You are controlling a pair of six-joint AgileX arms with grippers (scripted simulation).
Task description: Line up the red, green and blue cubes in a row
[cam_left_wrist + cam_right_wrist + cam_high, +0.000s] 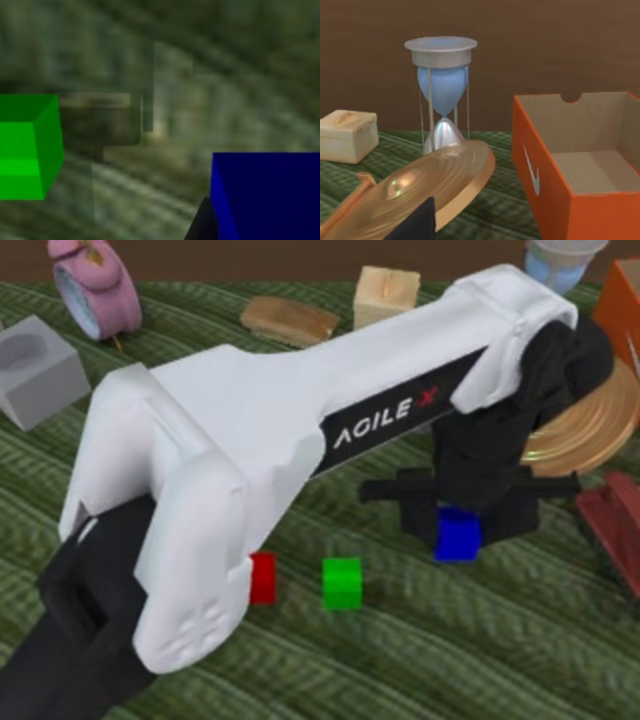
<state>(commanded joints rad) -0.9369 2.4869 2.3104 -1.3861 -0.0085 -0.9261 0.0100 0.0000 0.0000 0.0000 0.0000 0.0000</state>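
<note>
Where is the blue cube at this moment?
In the top view the blue cube sits right of centre, at the left tool, right of the green cube and near the gold disc.

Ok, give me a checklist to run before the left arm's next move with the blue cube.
1. Left gripper over the blue cube: ok.
2. Fingers closed firmly on the cube: cannot tell.
3. Red cube and green cube side by side, apart: ok.
4. Blue cube level with that row: not ok, it sits farther back.
5. Cloth to the right of the green cube free: ok.
6. Right arm out of the way: ok in the top view.
</note>
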